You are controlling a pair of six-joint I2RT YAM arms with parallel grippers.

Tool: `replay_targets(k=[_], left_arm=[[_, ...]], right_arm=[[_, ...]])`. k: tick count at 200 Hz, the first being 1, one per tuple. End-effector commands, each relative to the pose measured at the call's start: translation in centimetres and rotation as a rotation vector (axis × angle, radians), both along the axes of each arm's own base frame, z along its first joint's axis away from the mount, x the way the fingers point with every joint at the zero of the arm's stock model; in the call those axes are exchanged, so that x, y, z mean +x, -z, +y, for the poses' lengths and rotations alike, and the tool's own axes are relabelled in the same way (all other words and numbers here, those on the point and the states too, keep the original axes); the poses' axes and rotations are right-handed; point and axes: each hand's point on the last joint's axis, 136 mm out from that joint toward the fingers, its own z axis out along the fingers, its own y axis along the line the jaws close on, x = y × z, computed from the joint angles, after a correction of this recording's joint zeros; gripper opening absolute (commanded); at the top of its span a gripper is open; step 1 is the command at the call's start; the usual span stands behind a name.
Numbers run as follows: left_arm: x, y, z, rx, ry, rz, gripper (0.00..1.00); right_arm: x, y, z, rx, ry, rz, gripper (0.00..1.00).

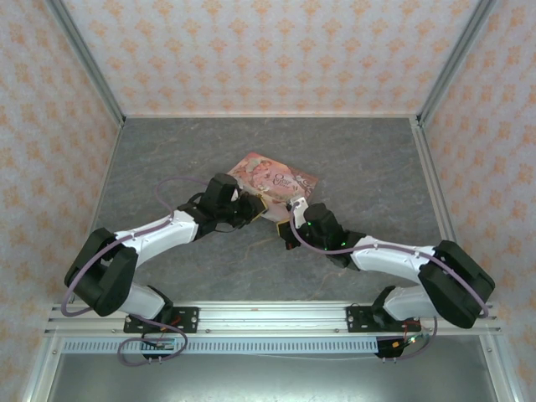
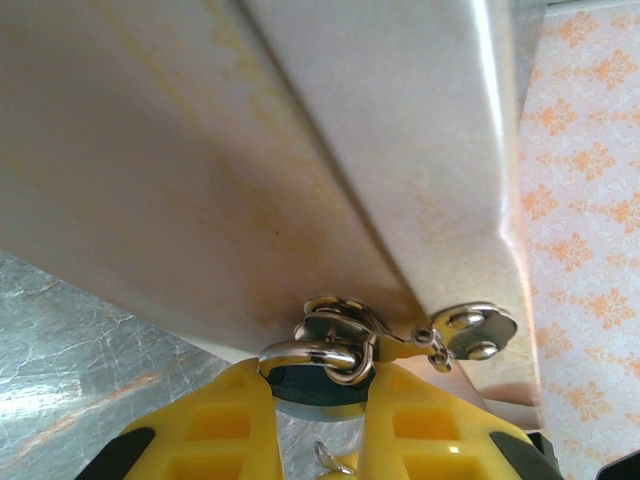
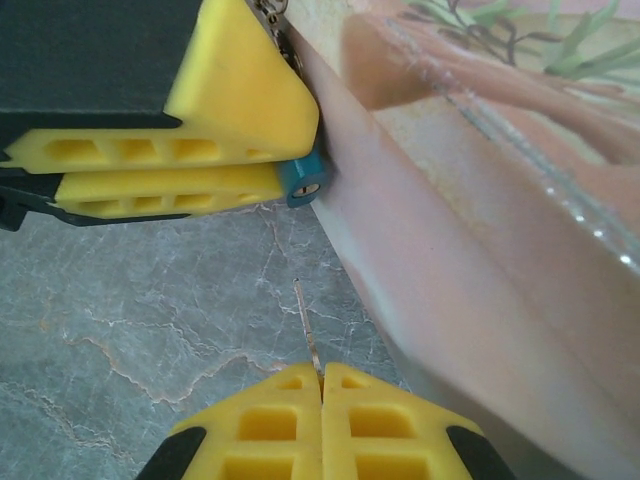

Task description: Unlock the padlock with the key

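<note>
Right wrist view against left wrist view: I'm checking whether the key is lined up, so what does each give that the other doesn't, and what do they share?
Right wrist: the key pinched in the shut right gripper, pointing toward the keyhole end of the blue padlock but apart from it, with bare table between them.
Left wrist: the silver shackle hooked through the hasp on the tin box.
Both: the left gripper clamped on the padlock, right beside the tin box.
</note>
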Motion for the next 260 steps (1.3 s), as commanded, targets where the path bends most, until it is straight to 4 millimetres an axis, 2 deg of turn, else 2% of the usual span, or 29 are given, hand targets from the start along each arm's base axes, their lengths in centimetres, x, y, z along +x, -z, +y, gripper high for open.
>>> replay_targets(k=[1,130,217,260], left_arm=[[0.5,-2.6,-0.7,-0.041,0.007,-0.045,0.14],[0.4,-2.5,-0.9,-0.027,0.010,-0.052,0.13],[0.4,-2.2,-0.8,-0.022,0.009,-0.050,0.13],[0.4,-2.3,-0.8,-0.024,0.011,-0.050,0.13]], right_arm=[[1.1,-2.1,0.9,0.037,0.007,-0.075,0.00],[2.2,-2.5,1.8,0.051,0.020,-0.083,0.00],[2.2,-1.3,1.4,0.016,0.034,-0.059,0.00],[2.2,-1.1,2.0,0.017,0.015,-0.045,0.00]])
